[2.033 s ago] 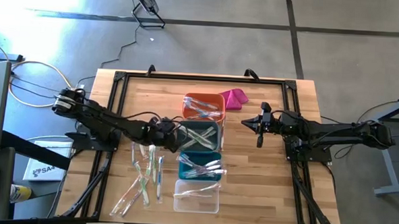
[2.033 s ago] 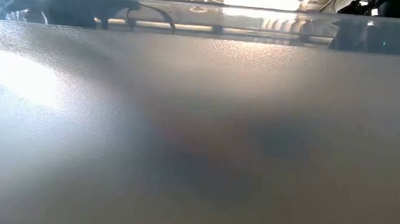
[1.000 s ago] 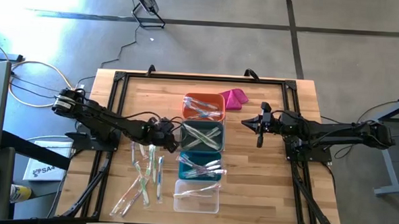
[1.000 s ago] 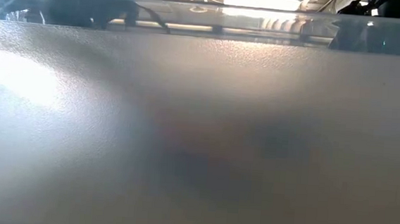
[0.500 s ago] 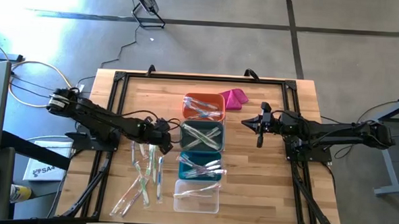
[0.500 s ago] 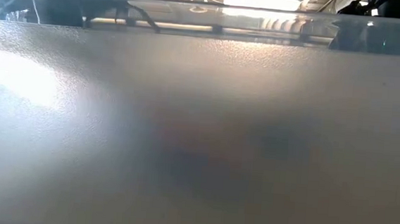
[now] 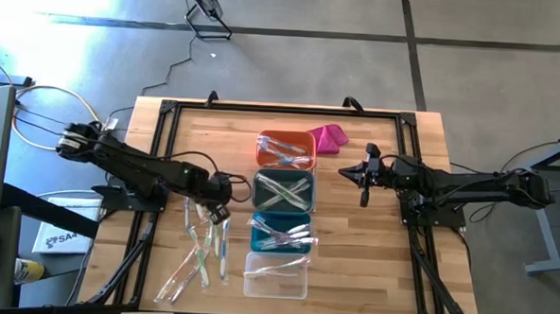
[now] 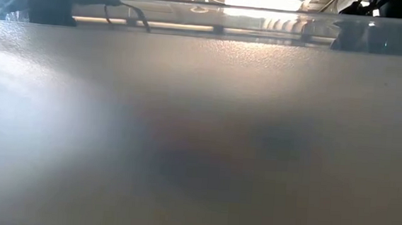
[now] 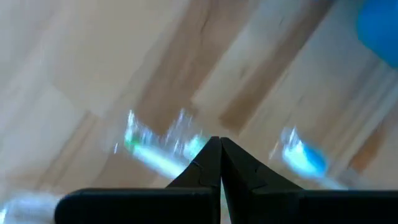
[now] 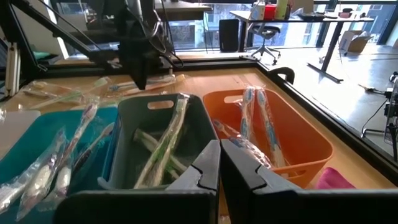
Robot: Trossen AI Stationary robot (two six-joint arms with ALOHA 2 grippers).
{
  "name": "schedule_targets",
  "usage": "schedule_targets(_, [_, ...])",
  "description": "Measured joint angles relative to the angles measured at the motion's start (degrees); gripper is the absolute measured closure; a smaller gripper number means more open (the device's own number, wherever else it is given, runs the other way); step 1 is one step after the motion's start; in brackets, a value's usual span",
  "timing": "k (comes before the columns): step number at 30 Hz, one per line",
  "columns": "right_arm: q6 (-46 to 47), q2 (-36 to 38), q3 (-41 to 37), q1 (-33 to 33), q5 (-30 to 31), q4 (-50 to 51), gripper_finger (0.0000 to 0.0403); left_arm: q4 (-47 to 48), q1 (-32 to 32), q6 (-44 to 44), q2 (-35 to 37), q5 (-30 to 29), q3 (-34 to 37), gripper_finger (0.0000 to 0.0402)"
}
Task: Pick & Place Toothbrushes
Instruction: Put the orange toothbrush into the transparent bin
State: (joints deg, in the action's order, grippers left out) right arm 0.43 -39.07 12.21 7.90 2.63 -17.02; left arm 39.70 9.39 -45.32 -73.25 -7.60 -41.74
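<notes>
You see four rectangular plastic bins [image 7: 282, 214] holding glossy wrapped toothbrushes [image 7: 202, 253], more toothbrushes loose near the table's [image 7: 389, 266] left edge, left gripper [image 7: 219, 211] and right gripper [image 7: 364, 193] both closed empty.

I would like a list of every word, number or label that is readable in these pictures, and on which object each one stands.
"SAMS": partly readable, on the white sheet lying on the floor left of the wooden table; the rest of its print is too small to read.
Clear-wrapped toothbrushes on the table: no readable print.
Orange plastic bin, grey plastic bin, teal plastic bin: no text visible.
Low view: nothing readable.
</notes>
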Motion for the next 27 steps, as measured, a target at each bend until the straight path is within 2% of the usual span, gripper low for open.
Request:
schedule_targets(4, [0.0, 0.0, 0.0, 0.0, 0.0, 0.1, 0.0398, 3.3, 0.0, -2.1, 0.1, 3.8, 0.0, 0.0401])
schedule_targets(8, [0.0, 0.0, 0.0, 0.0, 0.0, 0.1, 0.0398, 6.0, 1.5, -4.2, 0.1, 4.5, 0.0, 0.0401])
schedule_targets(16, [0.0, 0.0, 0.0, 0.0, 0.0, 0.1, 0.0398, 6.8, 9.6, -4.7, 0.0, 4.7, 0.0, 0.0401])
schedule_targets(27, [0.0, 0.0, 0.0, 0.0, 0.0, 0.1, 0.0398, 6.7, 17.5, -18.4, 0.0, 4.6, 0.0, 0.0401])
